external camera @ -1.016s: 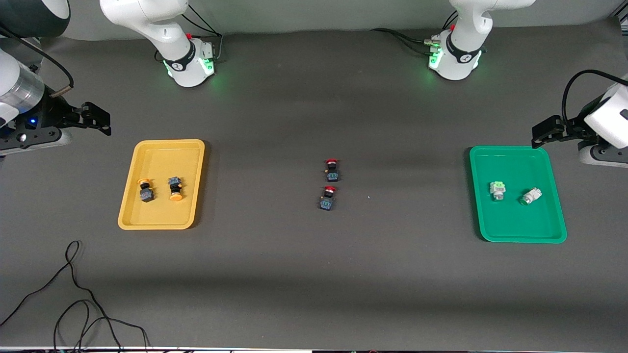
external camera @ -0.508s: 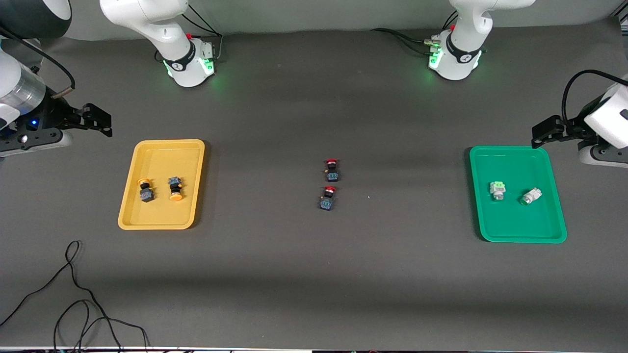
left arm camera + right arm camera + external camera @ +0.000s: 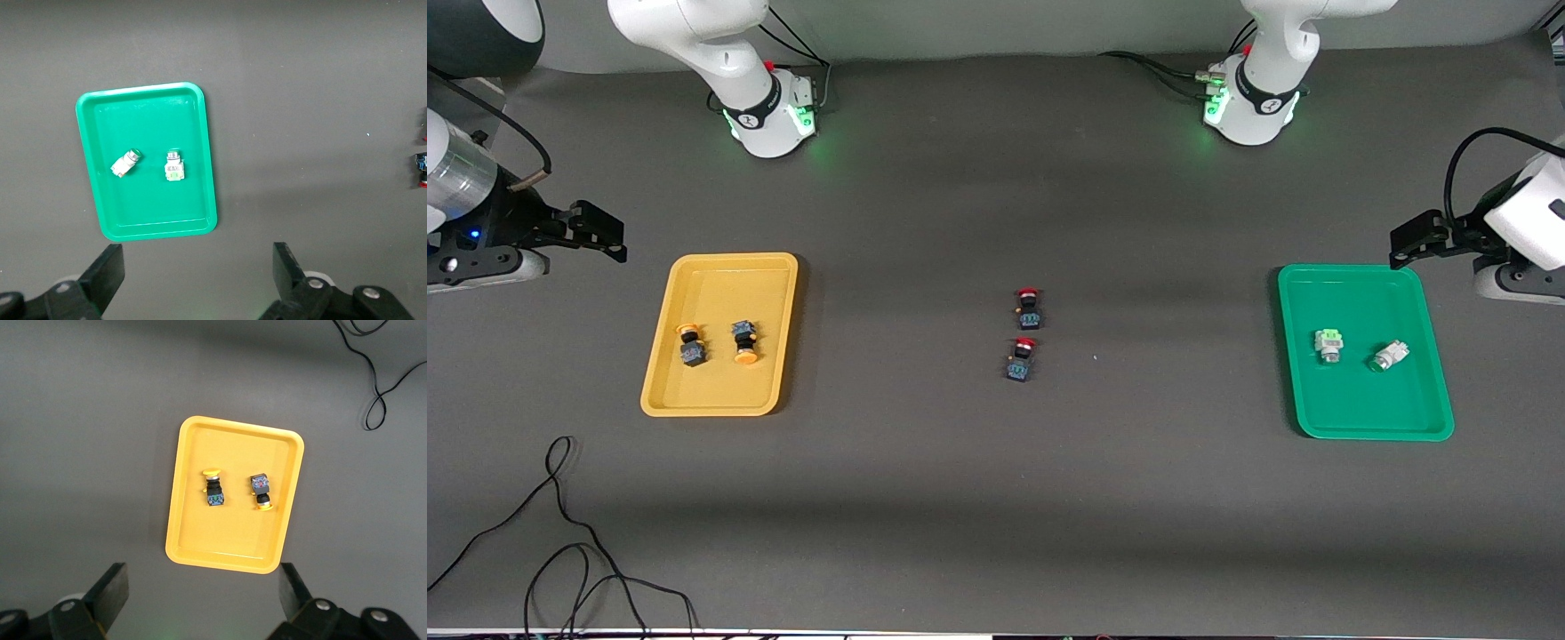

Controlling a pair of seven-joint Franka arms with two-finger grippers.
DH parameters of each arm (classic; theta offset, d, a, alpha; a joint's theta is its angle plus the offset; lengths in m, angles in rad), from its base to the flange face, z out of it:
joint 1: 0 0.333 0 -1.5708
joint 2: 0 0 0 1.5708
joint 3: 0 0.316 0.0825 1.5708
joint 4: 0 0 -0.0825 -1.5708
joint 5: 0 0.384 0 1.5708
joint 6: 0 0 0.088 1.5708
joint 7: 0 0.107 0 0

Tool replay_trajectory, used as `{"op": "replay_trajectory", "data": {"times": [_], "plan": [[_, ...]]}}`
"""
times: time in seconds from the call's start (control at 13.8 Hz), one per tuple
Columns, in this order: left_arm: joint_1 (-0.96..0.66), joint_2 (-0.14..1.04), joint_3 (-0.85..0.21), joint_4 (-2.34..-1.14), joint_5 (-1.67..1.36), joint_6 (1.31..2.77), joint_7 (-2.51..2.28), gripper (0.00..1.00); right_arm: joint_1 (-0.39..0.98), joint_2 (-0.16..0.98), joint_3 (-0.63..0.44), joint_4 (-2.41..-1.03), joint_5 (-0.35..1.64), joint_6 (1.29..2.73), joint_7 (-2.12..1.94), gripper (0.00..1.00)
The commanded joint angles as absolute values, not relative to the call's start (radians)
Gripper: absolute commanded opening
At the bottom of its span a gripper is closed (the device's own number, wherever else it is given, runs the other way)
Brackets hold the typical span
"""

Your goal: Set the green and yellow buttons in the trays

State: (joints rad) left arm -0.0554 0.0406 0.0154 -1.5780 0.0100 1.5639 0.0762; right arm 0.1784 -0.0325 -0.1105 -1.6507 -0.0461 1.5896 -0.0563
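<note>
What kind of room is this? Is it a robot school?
Probably a robot lab. Two white arms are bolted to a dark table. The left claw and right claw hang open over it, and little buttons sit sorted in a yellow tray and a green tray.

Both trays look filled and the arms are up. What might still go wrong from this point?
Little is left to fail: two yellow buttons lie in the yellow tray, two green buttons in the green tray.

1. The two red buttons lie mid-table; a further pick might wrongly take one.
2. The right gripper and left gripper, both open, hang high above the table; a low pass might nudge a tray.
</note>
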Motion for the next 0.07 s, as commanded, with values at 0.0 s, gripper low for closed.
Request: {"op": "replay_trajectory", "data": {"times": [0.0], "plan": [[-0.071, 0.031, 0.028, -1.588, 0.003, 1.56, 0.063, 0.99, 0.183, -0.008, -0.115, -1.611, -0.028, 1.574, -0.032, 1.0]]}}
